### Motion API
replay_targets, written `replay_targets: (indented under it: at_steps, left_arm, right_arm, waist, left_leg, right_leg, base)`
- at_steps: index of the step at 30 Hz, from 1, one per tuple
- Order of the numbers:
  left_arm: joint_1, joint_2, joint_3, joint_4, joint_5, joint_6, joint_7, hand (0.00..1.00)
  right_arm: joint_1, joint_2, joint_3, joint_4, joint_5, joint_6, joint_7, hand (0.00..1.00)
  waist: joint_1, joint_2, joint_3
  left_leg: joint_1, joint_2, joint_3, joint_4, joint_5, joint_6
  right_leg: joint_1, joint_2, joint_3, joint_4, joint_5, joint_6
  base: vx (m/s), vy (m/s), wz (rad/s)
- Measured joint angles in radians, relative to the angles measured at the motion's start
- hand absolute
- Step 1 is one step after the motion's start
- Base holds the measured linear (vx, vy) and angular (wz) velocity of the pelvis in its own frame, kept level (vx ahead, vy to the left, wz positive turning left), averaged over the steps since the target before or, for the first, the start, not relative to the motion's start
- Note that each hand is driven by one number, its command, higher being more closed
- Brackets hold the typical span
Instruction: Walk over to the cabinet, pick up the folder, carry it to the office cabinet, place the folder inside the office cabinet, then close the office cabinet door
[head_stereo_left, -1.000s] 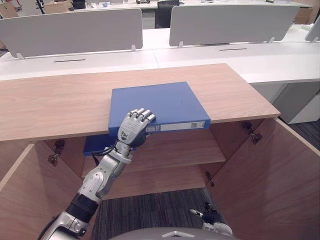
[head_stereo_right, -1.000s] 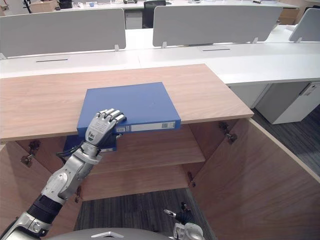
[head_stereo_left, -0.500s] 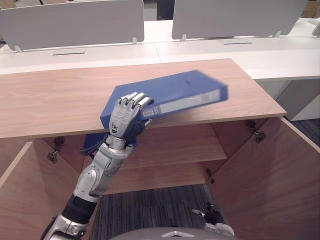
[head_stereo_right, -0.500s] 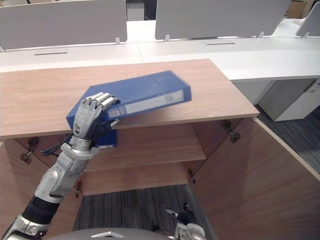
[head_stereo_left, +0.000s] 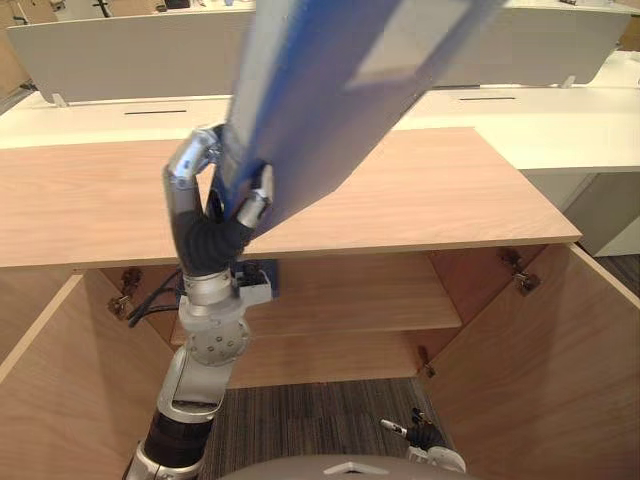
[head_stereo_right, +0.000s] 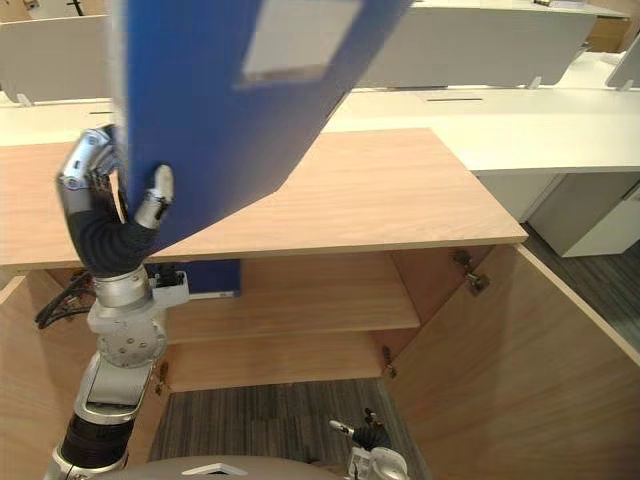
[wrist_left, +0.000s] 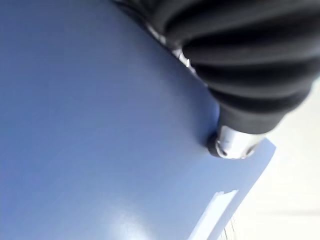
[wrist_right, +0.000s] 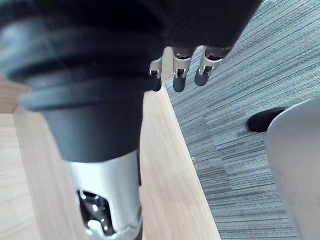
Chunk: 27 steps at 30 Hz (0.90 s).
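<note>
Wood cabinet, both doors open. Blue folder held in air, tilted steeply above top's front-left edge, gripped by left hand, thumb on near face. Right hand low over carpet, fingers relaxed.

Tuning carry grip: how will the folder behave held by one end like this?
Likely stiff: the folder juts up flat with the left hand pinching only its lower end. Most of it overhangs the grip, so it may swing or twist. Its smooth-looking cover could slip.
</note>
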<state>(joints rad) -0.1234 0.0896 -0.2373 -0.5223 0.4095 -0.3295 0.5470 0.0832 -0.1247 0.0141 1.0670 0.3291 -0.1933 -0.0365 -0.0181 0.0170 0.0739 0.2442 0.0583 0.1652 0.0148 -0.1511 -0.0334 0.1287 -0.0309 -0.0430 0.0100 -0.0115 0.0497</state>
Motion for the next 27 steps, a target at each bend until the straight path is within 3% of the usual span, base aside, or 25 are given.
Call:
replay_targets:
  at_steps: [4,9,16,20,27]
  left_arm:
    - [0.004,-0.025,-0.018,-0.040,-0.145,-0.033,-0.010,1.00]
    - [0.034,-0.035,-0.043,-0.058,-0.233,-0.053,-0.037,1.00]
    - [0.111,-0.034,-0.039,-0.138,-0.260,-0.053,-0.058,1.00]
    - [0.150,-0.036,-0.009,-0.175,-0.261,-0.074,-0.057,1.00]
    - [0.245,-0.053,0.005,-0.175,-0.286,-0.074,-0.063,1.00]
  right_arm:
    - [-0.009,0.000,0.016,-0.002,0.001,0.000,-0.018,0.00]
    - [0.035,0.012,0.021,-0.127,0.038,-0.004,-0.037,0.00]
    - [0.084,0.069,-0.022,-0.556,0.069,-0.069,-0.057,0.00]
    - [0.114,0.130,-0.078,-0.821,0.108,-0.146,-0.085,0.00]
    - [0.198,0.183,-0.096,-1.168,0.105,-0.199,-0.122,0.00]
  waist:
    - [0.002,0.001,-0.002]
    - [0.004,0.007,-0.006]
    - [-0.010,0.012,-0.009]
    - [-0.010,0.013,-0.010]
    - [-0.022,0.014,-0.007]
  left_leg:
    - [-0.016,0.000,0.000,0.001,0.000,0.000]
    - [-0.017,0.000,0.004,0.001,0.002,0.000]
    - [-0.016,0.001,0.026,0.001,0.001,0.000]
    - [-0.023,0.001,0.046,0.001,0.001,0.001]
    - [-0.023,0.001,0.080,0.001,-0.005,0.004]
  right_leg:
    - [-0.019,0.000,0.000,0.007,-0.001,0.000]
    - [-0.023,0.000,0.002,0.007,0.000,0.000]
    - [-0.031,0.003,0.021,0.005,0.003,0.001]
    - [-0.045,0.005,0.037,-0.003,0.014,0.002]
    - [-0.048,0.013,0.072,-0.031,0.035,0.004]
  base:
    - [-0.04,-0.020,0.00]
    - [0.00,-0.002,-0.01]
    - [-0.03,-0.013,-0.07]
    - [-0.04,-0.012,-0.14]
    - [-0.02,-0.011,-0.15]
